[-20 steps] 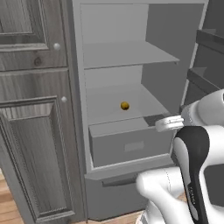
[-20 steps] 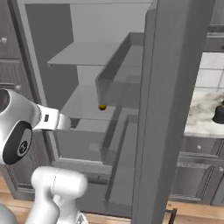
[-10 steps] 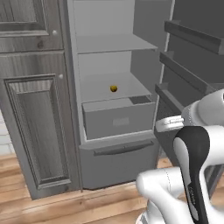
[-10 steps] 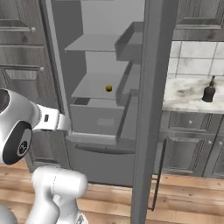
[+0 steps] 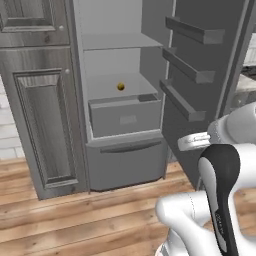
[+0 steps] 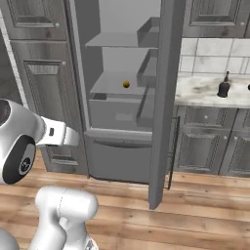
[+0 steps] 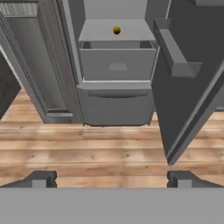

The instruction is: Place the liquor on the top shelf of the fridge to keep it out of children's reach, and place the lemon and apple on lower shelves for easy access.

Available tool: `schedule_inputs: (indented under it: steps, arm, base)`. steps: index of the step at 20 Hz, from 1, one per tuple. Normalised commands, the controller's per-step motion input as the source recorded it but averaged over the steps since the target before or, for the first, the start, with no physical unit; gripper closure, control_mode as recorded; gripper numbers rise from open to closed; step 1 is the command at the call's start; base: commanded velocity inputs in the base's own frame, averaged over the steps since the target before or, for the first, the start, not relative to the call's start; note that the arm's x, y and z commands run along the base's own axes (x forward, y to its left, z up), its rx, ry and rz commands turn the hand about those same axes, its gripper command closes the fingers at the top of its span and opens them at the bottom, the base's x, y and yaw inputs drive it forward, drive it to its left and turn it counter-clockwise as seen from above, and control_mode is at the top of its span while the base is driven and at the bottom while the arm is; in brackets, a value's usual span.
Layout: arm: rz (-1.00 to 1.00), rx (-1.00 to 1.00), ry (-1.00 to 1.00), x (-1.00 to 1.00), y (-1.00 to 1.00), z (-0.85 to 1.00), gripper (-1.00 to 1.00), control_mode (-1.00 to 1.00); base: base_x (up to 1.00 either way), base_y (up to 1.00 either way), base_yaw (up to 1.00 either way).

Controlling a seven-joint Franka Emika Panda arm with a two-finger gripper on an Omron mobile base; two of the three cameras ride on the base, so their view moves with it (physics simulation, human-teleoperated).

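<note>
The lemon (image 5: 120, 86) sits on a lower shelf (image 5: 107, 90) of the open fridge (image 5: 125, 95) in the left base view, near the shelf's middle, above the grey drawer box (image 5: 125, 116).

In the right base view, the liquor (image 6: 223, 87) stands on the marble counter (image 6: 202, 93) right of the fridge door (image 6: 162, 102), nearer the counter's front edge; the lemon (image 6: 126, 84) lies mid-shelf.

In the hand view, the gripper (image 7: 110, 178) hangs wide open and empty over the wood floor (image 7: 87, 148), its 2 fingertips (image 7: 40, 178) well apart.
</note>
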Motion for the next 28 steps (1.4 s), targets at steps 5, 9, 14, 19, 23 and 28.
schedule_inputs:
  steps: [5, 9, 14, 19, 23, 28]
  arm:
    - [0.0, 0.0, 0.0, 0.0, 0.0, 0.0, -1.0, 1.0]
    - [0.0, 0.0, 0.0, 0.0, 0.0, 0.0, -1.0, 1.0]
    - [0.0, 0.0, 0.0, 0.0, 0.0, 0.0, -1.0, 1.0]
    - [0.0, 0.0, 0.0, 0.0, 0.0, 0.0, -1.0, 1.0]
    - [0.0, 0.0, 0.0, 0.0, 0.0, 0.0, -1.0, 1.0]
    - [0.0, 0.0, 0.0, 0.0, 0.0, 0.0, -1.0, 1.0]
  base:
    - [-0.5, -0.29, 0.0]
    - [-0.02, -0.69, -0.05]
    - [0.0, -0.95, -0.06]
    - [0.04, -1.0, -0.02]
    - [0.15, -0.99, -0.01]
    - [0.26, -0.98, 0.0]
